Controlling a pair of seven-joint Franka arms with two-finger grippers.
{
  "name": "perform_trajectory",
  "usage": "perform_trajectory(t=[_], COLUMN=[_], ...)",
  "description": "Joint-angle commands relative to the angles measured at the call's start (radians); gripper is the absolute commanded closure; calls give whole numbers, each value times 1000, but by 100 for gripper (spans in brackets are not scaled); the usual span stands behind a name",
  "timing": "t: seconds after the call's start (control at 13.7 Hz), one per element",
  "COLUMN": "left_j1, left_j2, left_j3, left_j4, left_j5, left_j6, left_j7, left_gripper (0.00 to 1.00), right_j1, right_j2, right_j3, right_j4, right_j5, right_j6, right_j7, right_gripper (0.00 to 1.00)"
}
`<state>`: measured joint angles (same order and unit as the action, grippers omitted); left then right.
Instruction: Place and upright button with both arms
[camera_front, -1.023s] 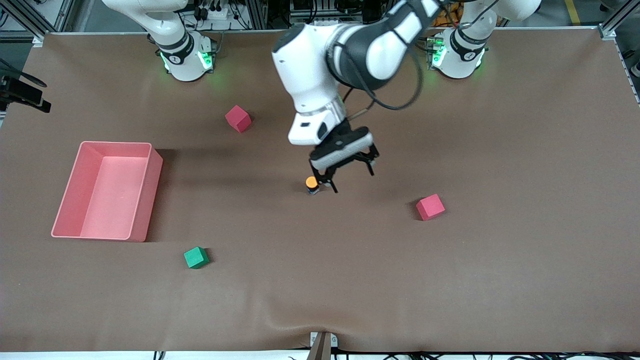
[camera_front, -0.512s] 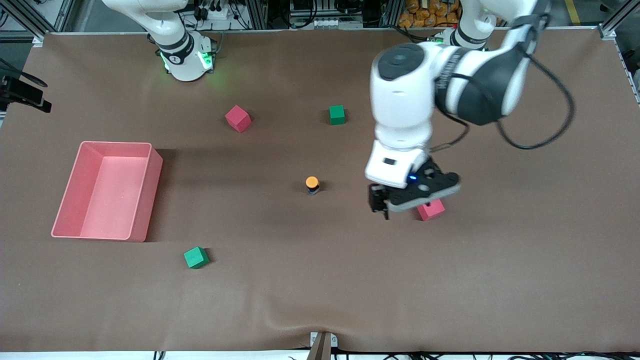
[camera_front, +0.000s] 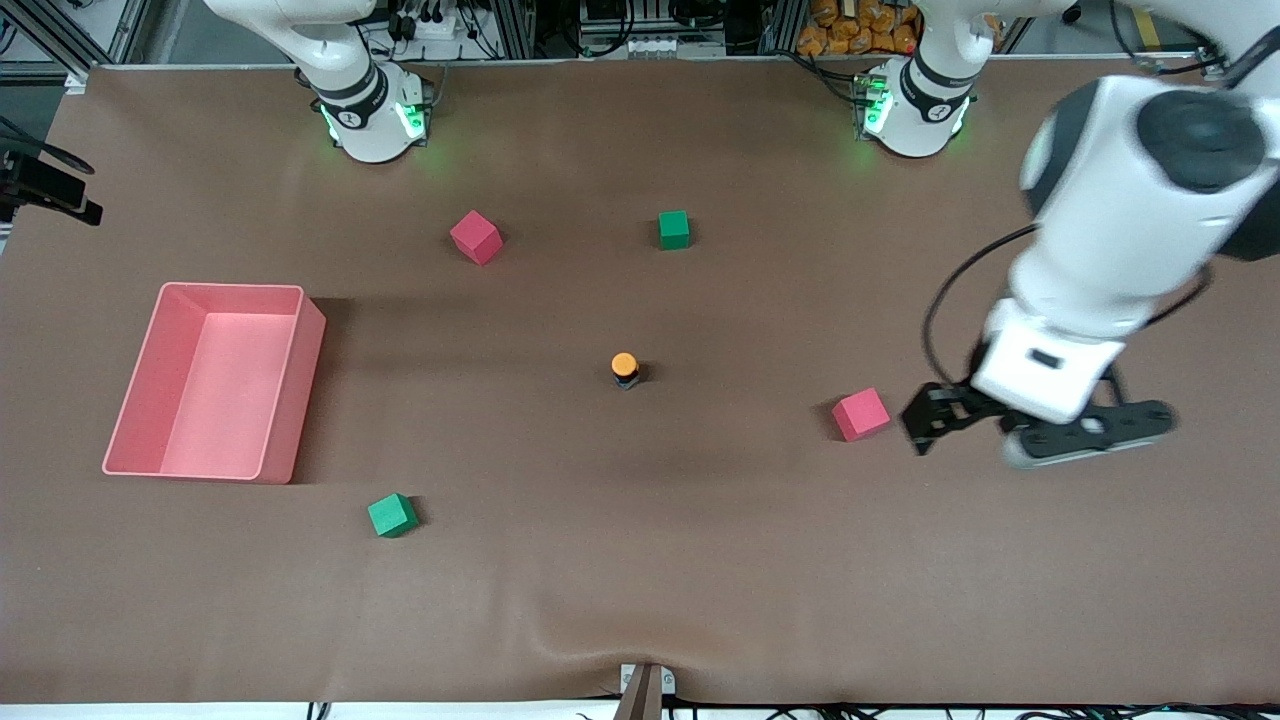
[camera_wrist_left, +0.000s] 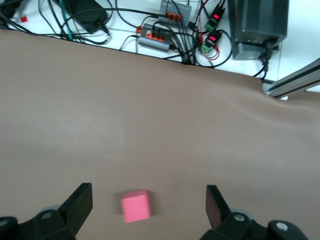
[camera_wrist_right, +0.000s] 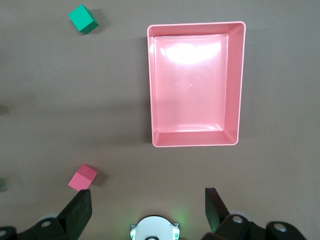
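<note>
The button (camera_front: 625, 368) stands upright on its black body, orange cap up, alone in the middle of the brown table. My left gripper (camera_front: 935, 420) is open and empty, up in the air beside a red cube (camera_front: 860, 414), toward the left arm's end of the table. In the left wrist view that red cube (camera_wrist_left: 135, 206) shows on the table below, between the open fingers of the left gripper (camera_wrist_left: 147, 201). My right gripper (camera_wrist_right: 147, 205) is open and empty, high over the table near its own base (camera_wrist_right: 154, 229); it shows at the left edge of the front view.
A pink bin (camera_front: 290, 400) stands toward the right arm's end, also in the right wrist view (camera_wrist_right: 150, 85). A second red cube (camera_front: 476, 237) and a green cube (camera_front: 674, 229) lie near the bases. Another green cube (camera_front: 392, 515) lies nearer the camera.
My left gripper has swung away toward the left arm's end of the table, past the red cube. The button stays upright in place.
</note>
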<state>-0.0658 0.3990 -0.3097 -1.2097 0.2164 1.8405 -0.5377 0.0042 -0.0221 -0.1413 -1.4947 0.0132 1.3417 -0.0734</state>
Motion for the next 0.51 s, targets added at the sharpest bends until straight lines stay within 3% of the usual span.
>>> perform_trajectory(t=[0.0, 0.29, 0.44], left_j1=[20, 40, 38], left_j2=[-66, -152, -240], left_j3=[20, 134, 205], left_j4=[-31, -51, -140], left_j5=[-41, -219, -287], left_j6=[-67, -206, -231], left_j7=[57, 189, 235], left_gripper=[0, 0, 0], right_j1=[-13, -13, -15], right_j2=[-12, -12, -12], right_j3=[9, 8, 8], right_j4=[2, 4, 4], right_j5=[1, 2, 4], right_j6=[1, 4, 8], right_j7=[-31, -31, -31], right_gripper=[0, 0, 0])
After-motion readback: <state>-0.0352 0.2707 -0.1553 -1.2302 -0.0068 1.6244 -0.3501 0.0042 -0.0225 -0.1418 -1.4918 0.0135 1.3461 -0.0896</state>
